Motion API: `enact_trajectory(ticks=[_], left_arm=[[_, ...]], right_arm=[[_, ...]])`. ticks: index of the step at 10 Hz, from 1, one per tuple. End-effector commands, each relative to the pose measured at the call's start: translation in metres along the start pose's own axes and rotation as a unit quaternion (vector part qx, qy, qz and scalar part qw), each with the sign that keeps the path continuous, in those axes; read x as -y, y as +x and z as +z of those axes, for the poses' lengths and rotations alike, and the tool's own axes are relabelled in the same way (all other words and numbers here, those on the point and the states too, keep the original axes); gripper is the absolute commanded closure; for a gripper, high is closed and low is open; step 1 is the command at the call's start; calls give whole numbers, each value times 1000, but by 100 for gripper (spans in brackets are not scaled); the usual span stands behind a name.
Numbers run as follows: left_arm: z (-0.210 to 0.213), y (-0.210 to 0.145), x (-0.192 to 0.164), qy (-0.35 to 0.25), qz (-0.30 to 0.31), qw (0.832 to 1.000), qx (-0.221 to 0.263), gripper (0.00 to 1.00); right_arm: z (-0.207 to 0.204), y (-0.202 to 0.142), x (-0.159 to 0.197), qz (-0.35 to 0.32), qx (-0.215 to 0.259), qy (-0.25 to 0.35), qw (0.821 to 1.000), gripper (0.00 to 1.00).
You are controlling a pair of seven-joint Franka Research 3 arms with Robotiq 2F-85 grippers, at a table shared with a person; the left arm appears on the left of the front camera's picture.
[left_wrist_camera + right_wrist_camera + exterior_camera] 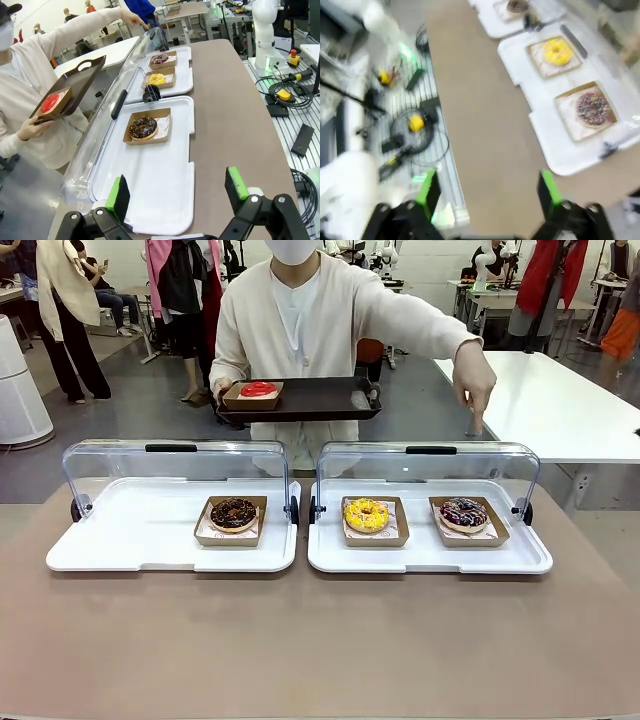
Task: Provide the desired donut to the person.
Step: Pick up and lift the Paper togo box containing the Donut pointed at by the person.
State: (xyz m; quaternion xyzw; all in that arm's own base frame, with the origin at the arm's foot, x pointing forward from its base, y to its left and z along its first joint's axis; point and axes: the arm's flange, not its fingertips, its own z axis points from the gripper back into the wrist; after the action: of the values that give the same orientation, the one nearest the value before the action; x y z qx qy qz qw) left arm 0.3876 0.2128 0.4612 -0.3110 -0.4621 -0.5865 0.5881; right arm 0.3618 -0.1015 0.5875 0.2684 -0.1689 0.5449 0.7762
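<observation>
The person (300,330) is standing at the far side of the tabletop (300,650) and pointing a hand (478,390) down toward the right end of the right-hand white tray (420,558). So the wanted donut is most likely the dark-glazed sprinkled donut (463,514). It is sitting in its own brown cardboard boat (497,533), with the clear lid (430,465) standing raised behind it. A yellow donut (366,514) is lying just beside it on the same tray, and a chocolate donut (233,513) is on the left tray.

The sprinkled donut is probably going to handle as light, soft and easily crushed, with a sticky glaze that would smear or shed sprinkles under a pinch. The cardboard boat is likely the better place to take hold. A grip across its low side walls should carry the donut without touching it (thin card may buckle, so a gentle squeeze is looking wise). The person is holding out a dark serving tray (320,398) that is already carrying a red donut (258,389), which is probably where this one should go.

The left fingers (119,197) are standing spread wide out beyond the left end of the left tray, holding nothing. The right fingers (547,190) are likewise spread and empty, well apart from the sprinkled donut.

No brand or label is readable. Faint print is showing on the paper liners under the donuts, too small to make out.
</observation>
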Motion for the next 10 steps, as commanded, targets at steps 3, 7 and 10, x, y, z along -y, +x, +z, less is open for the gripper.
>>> enact_trajectory(ticks=[3, 7, 10], left_arm=[[2, 0, 1, 2, -1, 1000, 1, 0], [2, 0, 1, 2, -1, 1000, 1, 0], [2, 0, 1, 2, -1, 1000, 1, 0]], right_arm=[[-76, 70, -6, 120, -207, 5, 971, 0], [-146, 84, -5, 190, -275, -73, 940, 0], [-164, 76, 0, 212, -259, -107, 936, 0]])
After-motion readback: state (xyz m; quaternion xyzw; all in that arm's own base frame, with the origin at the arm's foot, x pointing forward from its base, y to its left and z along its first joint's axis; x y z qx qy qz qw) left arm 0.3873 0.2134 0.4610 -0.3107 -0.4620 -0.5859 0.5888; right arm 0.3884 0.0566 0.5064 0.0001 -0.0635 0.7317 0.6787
